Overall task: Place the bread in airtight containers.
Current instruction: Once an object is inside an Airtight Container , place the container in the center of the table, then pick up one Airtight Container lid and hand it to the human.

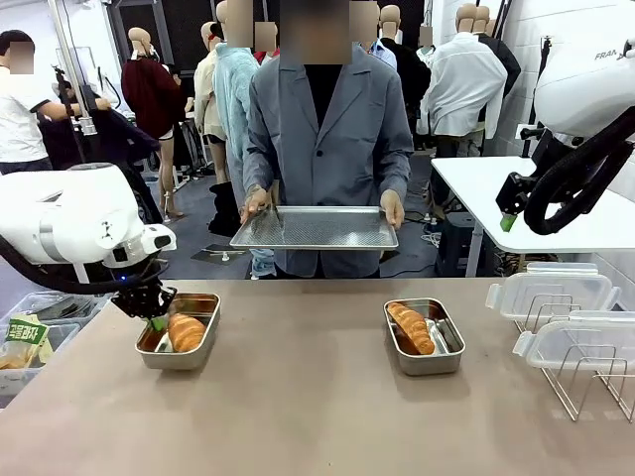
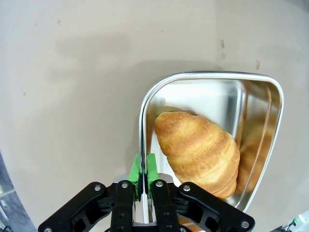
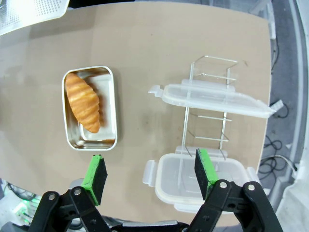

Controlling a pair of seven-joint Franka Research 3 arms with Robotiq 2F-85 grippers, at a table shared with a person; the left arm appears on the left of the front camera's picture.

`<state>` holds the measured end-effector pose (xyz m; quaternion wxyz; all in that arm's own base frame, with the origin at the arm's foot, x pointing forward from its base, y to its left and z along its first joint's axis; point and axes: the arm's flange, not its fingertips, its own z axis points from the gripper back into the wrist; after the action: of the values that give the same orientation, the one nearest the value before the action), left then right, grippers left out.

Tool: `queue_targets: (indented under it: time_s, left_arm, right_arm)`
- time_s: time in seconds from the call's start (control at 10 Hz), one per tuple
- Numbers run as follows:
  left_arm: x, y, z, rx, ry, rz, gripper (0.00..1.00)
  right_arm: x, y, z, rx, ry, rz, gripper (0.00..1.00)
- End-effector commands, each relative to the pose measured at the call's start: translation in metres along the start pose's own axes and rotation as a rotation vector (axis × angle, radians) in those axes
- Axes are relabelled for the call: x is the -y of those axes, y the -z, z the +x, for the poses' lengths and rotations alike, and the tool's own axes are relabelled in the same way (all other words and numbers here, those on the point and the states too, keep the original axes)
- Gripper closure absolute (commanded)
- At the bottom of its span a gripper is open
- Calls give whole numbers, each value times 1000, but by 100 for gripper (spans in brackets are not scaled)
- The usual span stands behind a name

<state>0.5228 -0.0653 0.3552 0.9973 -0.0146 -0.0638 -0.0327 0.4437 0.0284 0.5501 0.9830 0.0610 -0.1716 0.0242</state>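
Two croissants lie in two steel tubs with no lids on. The left croissant rests in the left tub. My left gripper is shut on that tub's rim, its green pads pinching the thin steel edge beside the croissant. The right croissant lies in the right tub. My right gripper hangs open high above the table's right side, holding nothing.
Two clear clip lids rest on a wire rack at the right. A person at the far edge holds a perforated steel tray in both hands. A white side table stands behind.
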Motion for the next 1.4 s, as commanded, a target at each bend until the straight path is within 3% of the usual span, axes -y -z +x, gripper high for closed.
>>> queue_targets:
  time_s: [0.0,0.2,0.6,0.7,1.0,1.3]
  left_arm:
    - [12,4,-2,19,-18,27,100]
    - [9,9,0,-16,-21,44,100]
    - [1,-16,-6,6,-7,9,25]
    - [-5,-31,-12,2,23,-8,11]
    - [-42,-97,-28,92,42,-15,11]
    - [-119,-179,-46,113,23,7,11]
  right_arm:
    - [-2,3,-1,13,5,10,9]
    - [-2,3,-1,13,5,10,9]
    - [-2,3,-1,13,5,10,9]
    - [-2,3,-1,13,5,10,9]
    - [-2,3,-1,13,5,10,9]
    - [-2,3,-1,13,5,10,9]
